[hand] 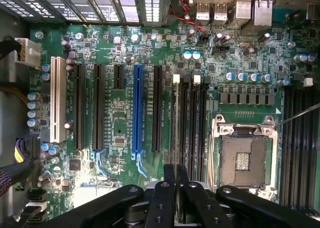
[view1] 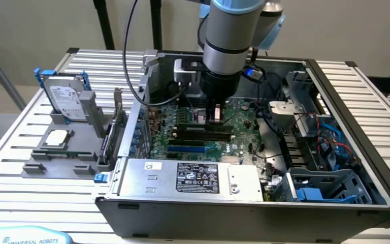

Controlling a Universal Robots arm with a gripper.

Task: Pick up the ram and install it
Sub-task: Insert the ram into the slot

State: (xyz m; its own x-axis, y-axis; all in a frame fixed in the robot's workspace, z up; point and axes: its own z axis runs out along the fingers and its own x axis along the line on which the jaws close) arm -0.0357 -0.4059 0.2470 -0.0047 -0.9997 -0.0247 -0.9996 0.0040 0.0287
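The pincer (view1: 217, 118), clamped nearly together on the ram (hand: 175, 180), holds it low over the motherboard (hand: 120, 118) slots (hand: 190, 113), so pickup looks done and seating remains.

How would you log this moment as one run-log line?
gripper: shut | place: inside computer case, above black memory slots on motherboard | held: cannot tell

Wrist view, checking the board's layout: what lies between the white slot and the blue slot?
In the wrist view, two long black slots and one short black slot stand between the white slot and the blue slot, on the motherboard.
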